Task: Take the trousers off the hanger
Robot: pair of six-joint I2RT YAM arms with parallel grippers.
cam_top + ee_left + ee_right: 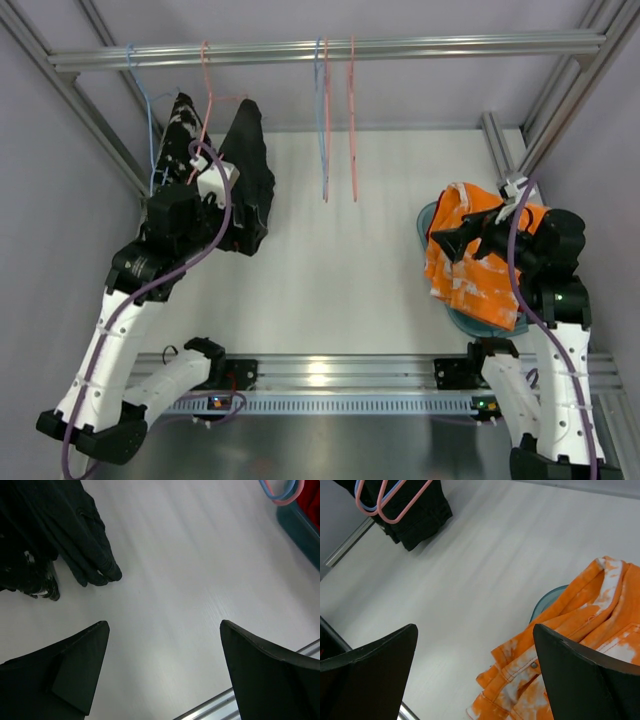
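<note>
Your left gripper (164, 625), spread empty, hovers by the black trousers (255, 175) hung upper left; right gripper (475, 627) likewise empty; next, grip a leg.

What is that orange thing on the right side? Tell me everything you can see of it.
It is a pair of orange trousers with white, bleached-looking patches, in a denim-like cloth with stitched seams and a metal button. They lie crumpled in a heap, on no hanger, draped over a teal tub on the table and spilling past its rim. The right end effector is above them, open, gripping nothing.
</note>
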